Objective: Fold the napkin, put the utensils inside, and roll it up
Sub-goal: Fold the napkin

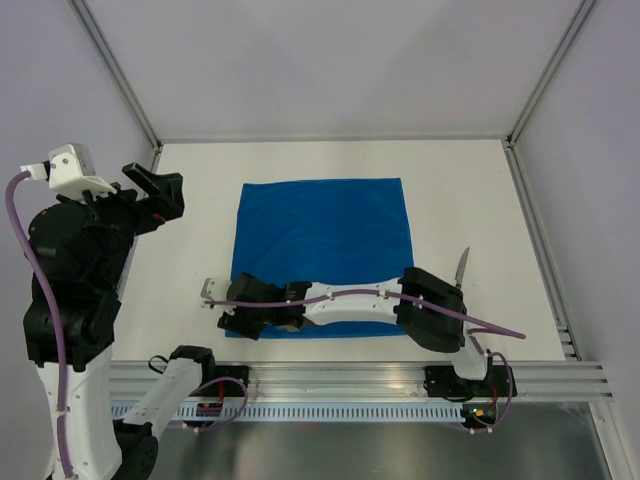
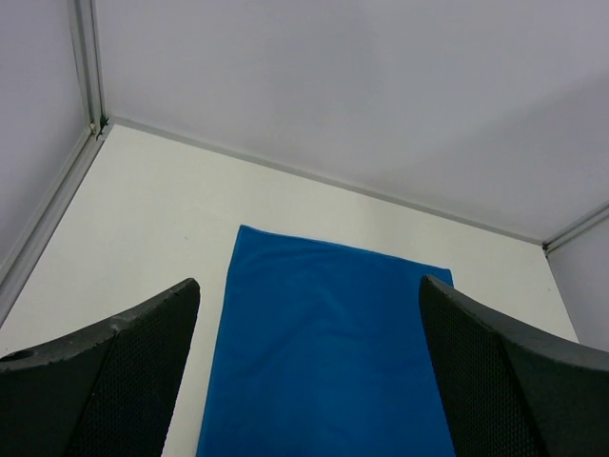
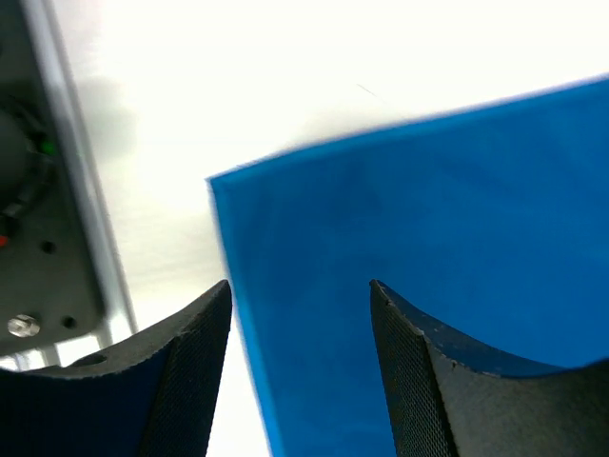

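Observation:
The bright-blue napkin lies flat on the white table, also in the left wrist view and the right wrist view. My right arm reaches across its near edge. The right gripper points down by the near-left corner, open, its fingers straddling the near edge, one over cloth and one over bare table. The left gripper hangs open and empty high off the table's left side, facing the napkin. A knife lies right of the napkin, its silver blade showing and its handle hidden under my right arm.
A metal rail runs along the near edge of the table, also seen in the right wrist view. Grey enclosure walls with aluminium posts close in the back and both sides.

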Motion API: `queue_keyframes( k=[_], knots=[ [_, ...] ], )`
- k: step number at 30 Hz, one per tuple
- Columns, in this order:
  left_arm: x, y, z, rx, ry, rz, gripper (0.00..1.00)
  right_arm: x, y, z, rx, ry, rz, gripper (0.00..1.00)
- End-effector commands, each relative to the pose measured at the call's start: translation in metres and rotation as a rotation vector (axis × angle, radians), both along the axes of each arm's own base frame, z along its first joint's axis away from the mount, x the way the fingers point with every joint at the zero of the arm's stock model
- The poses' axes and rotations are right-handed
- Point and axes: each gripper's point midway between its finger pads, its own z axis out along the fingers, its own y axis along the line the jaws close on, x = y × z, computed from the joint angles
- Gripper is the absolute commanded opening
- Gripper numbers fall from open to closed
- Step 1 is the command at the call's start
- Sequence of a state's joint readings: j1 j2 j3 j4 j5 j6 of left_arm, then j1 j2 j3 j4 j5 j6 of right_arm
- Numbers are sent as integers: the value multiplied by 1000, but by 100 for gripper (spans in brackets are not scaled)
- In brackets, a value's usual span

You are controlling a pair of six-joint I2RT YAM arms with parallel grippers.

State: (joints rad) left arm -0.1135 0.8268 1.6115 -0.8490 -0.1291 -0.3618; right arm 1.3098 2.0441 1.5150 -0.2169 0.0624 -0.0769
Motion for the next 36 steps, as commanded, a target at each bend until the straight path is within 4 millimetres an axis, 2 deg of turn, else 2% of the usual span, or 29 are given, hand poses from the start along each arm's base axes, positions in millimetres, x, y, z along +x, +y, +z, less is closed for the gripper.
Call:
queue_keyframes(
  k=[1, 3, 4, 6, 13, 26, 31, 36],
  knots=[
    [-2, 3, -4, 9, 35, 13, 100, -18, 32, 13, 44, -76, 30, 66],
    [-2, 2, -4, 4, 37, 9, 100, -29, 41, 11, 49, -73, 51, 65],
    [-3, 2, -4, 3, 35, 8, 100, -36, 46, 3, 40, -69, 64, 65],
    [-4, 1, -2, 2, 32, 4, 100, -38, 50, -4, 31, -63, 66, 63],
    [-11, 3, -3, 4, 38, 7, 100, -33, 58, -37, -5, -77, 65, 61],
    [-16, 5, -12, 13, 57, 13, 100, -18, 49, -62, -45, -88, 41, 59],
    [-16, 4, -15, 14, 63, 11, 100, -11, 43, -73, -55, -30, 30, 51],
    [-13, 3, -20, 14, 78, 8, 100, -6, 39, -79, -70, -18, 30, 38]
  ],
)
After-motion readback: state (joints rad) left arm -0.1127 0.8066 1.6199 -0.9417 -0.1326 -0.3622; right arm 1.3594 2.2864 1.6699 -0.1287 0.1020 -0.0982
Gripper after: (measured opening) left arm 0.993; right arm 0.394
